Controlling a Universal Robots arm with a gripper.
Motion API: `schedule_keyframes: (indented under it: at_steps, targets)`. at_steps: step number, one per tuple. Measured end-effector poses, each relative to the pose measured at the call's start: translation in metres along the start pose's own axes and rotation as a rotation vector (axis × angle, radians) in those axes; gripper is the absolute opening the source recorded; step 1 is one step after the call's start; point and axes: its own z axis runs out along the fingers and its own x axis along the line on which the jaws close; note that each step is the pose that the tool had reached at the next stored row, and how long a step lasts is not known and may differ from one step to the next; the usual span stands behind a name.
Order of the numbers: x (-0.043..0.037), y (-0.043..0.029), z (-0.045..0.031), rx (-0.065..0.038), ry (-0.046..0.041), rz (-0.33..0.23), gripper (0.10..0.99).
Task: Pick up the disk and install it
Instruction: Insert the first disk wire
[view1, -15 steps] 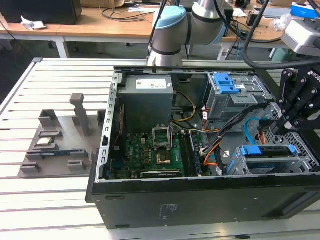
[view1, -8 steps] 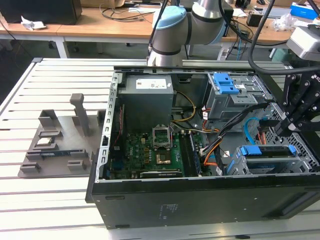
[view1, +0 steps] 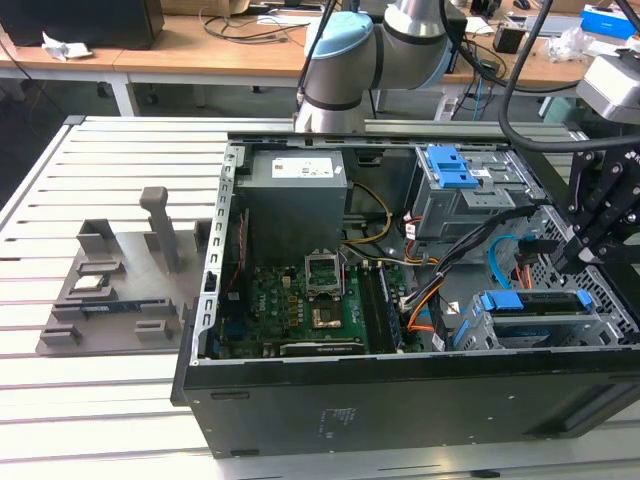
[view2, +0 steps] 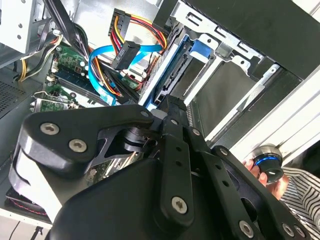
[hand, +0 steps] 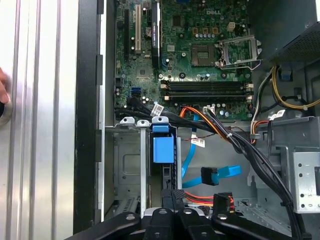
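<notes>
Blue plastic is marking the disk (view1: 530, 301), which is sitting on edge in the drive cage (view1: 600, 330) at the exterior view's right of the open computer case (view1: 400, 400); we are judging that it is already seated there, since its frame is lying level with the cage rails; in the first wrist view the disk's blue tab (hand: 162, 145) is standing up between the cage walls; our hand (view1: 600, 225) is hovering just above and beside that cage; we cannot tell whether it is spread or pressed together, because the dark linkage is hiding the tips in both wrist views; a blue data cable (view2: 107, 60) is hanging loose near the disk, likely left free for connecting; the motherboard (hand: 200, 50) is lying flat so its slots are facing us; the case is resting on a slatted metal desk (view1: 100, 400), beside a grey fixture (view1: 120, 280).
</notes>
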Motion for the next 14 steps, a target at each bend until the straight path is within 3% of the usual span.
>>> schedule_keyframes:
  at_steps: [7,8,10,11,14]
  targets:
    - [0.0000,-0.0002,0.0000,0.000,0.0000,0.000,0.114]
    - [0.0000,-0.0002,0.0000,0.000,0.0000,0.000,0.169]
    - [0.0000,-0.0003,0.0000,0.000,0.0000,0.000,0.169]
    - [0.0000,-0.0003,0.0000,0.000,0.0000,0.000,0.361]
    - [-0.0003,-0.0003,0.0000,0.000,-0.0001,0.000,0.361]
